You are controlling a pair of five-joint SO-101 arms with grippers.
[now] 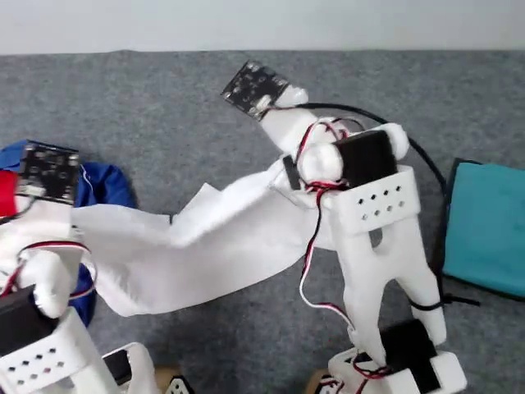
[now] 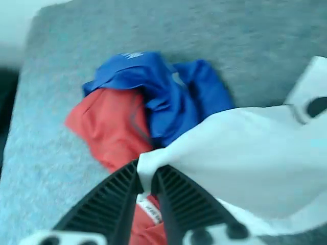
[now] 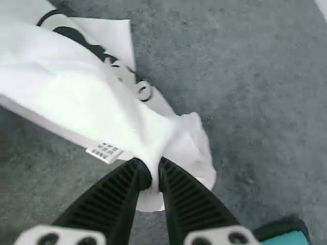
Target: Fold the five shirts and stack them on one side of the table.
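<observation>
Now we see a white shirt (image 1: 205, 246) slung between two robot arms over a grey carpeted bench (image 1: 164, 107), sagging in the middle so its lower folds rest on the surface. The left jaws are closed tight on one thin edge of the white cloth. The right jaws are closed on a bunched wad of the same shirt at its far end, close to a sewn-in label.

Just beside the left arm lie a blue shirt (image 2: 173, 97) and a red shirt (image 2: 110, 127), crumpled together, the blue partly over the red. Well apart, at the right arm's side of the bench, a teal shirt (image 1: 488, 226) lies flat and looks already folded.

We judge the white shirt light, limp and easily creased. It will droop wherever it is unsupported, so hems, shoulders or corners make better holds than a gathered lump.

Much is hard to read. The right arm covers part of the white shirt, so we cannot tell collar from hem. The teal shirt is cut off at the picture's edge, and a dark rim beneath it may be another garment; we cannot say.
</observation>
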